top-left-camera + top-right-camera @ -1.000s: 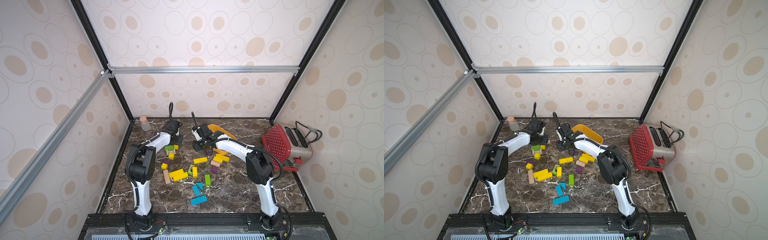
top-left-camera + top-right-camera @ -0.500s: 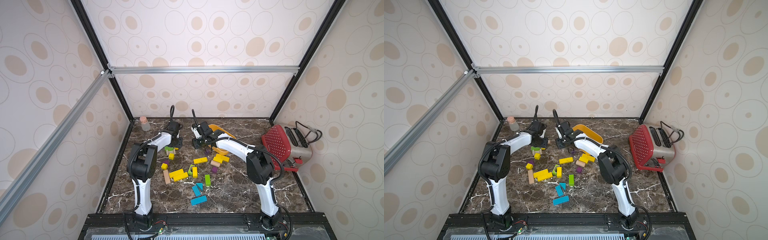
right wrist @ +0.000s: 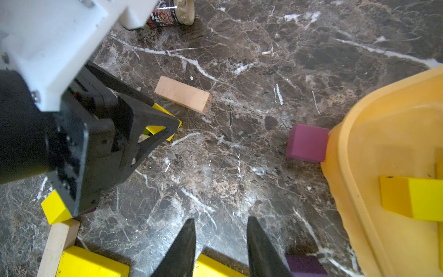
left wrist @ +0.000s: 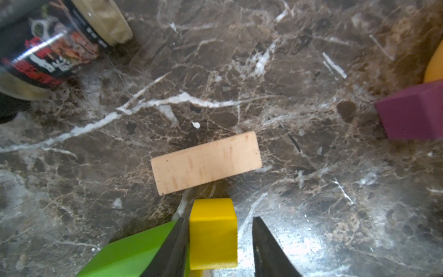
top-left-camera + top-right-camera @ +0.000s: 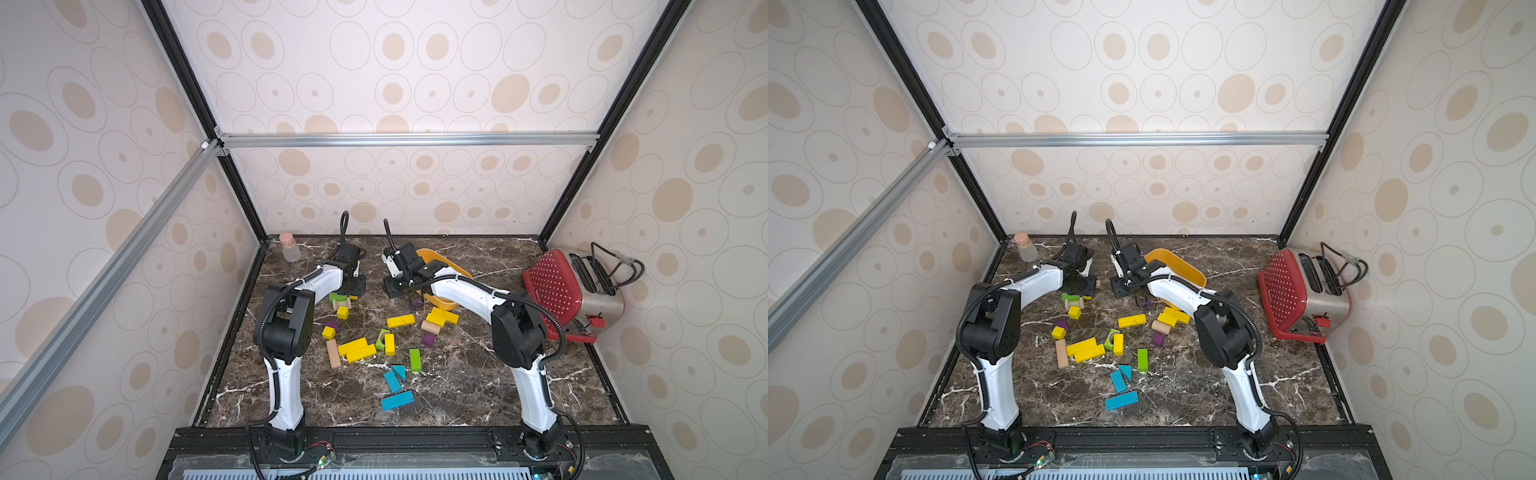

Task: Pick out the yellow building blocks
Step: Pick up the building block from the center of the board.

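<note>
Straddling yellow block [image 4: 212, 236], left hand [image 4: 220, 218]

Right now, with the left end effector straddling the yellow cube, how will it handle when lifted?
The yellow cube looks like solid painted wood, so probably stiff and light. Its flat faces should seat squarely in the left end effector and not roll. One finger touches it while the other stands off, so closing may nudge it sideways first.
</note>
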`<control>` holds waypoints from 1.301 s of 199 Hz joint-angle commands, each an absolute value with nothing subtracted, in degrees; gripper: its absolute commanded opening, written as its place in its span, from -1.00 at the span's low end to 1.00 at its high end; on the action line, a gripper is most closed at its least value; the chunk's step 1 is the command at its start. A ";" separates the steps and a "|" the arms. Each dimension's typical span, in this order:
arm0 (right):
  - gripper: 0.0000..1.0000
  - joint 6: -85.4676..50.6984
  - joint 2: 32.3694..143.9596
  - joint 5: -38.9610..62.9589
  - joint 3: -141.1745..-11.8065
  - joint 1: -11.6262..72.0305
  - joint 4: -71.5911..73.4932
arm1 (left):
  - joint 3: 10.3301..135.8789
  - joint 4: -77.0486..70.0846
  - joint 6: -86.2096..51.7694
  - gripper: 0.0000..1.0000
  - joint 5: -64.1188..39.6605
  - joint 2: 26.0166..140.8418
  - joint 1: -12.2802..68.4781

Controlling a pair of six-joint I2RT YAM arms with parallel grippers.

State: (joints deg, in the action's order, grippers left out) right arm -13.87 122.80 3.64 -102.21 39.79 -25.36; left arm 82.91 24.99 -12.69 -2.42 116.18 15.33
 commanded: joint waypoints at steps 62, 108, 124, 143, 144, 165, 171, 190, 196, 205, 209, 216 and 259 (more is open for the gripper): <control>-0.27 -13.31 119.76 2.38 -98.38 39.60 -23.80 | 84.11 27.05 -11.71 -0.18 -0.46 118.08 14.89; -0.27 -12.55 118.24 2.22 -96.40 38.64 -23.42 | 84.77 27.23 -11.43 -0.34 -0.85 118.75 14.93; -0.27 -12.28 117.06 2.11 -95.61 38.28 -23.25 | 84.92 27.09 -11.60 -0.36 -0.92 118.44 14.89; -0.27 -12.10 116.26 2.46 -94.64 37.94 -22.91 | 86.05 28.02 -10.83 -0.40 -0.92 118.15 14.93; -0.27 -12.12 116.27 2.50 -94.65 37.87 -22.88 | 86.09 28.07 -10.78 -0.40 -0.86 118.14 14.94; -0.28 -12.30 116.02 3.91 -94.43 36.93 -23.38 | 86.37 28.21 -10.80 -0.42 -1.02 117.19 14.90; -0.28 -12.46 115.93 4.40 -94.23 36.65 -23.37 | 86.41 28.42 -10.74 -0.42 -1.16 117.02 14.89; -0.28 -12.52 115.41 5.55 -93.65 35.63 -23.15 | 87.10 29.80 -10.75 -0.44 -1.45 116.47 14.88; -0.29 -12.52 115.24 5.83 -93.53 35.41 -23.20 | 87.14 30.02 -10.88 -0.44 -1.56 116.18 14.90; -0.29 -12.29 114.93 6.07 -93.35 35.01 -23.11 | 87.12 29.99 -11.03 -0.44 -1.58 115.57 14.92; -0.29 -12.11 114.76 6.06 -93.19 34.95 -23.03 | 87.16 30.05 -11.05 -0.44 -1.66 115.26 14.92; -0.29 -11.91 114.49 6.11 -92.86 34.80 -22.74 | 87.39 30.02 -11.18 -0.44 -1.83 114.80 14.89; -0.29 -12.48 111.31 7.84 -89.85 31.93 -21.86 | 95.55 32.84 -11.99 -0.43 -3.36 115.95 15.60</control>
State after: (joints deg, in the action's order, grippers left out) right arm -12.93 115.28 6.44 -91.18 33.36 -22.61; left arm 88.51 30.39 -12.16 -2.31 117.21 15.27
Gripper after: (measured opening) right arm 0.355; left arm 0.319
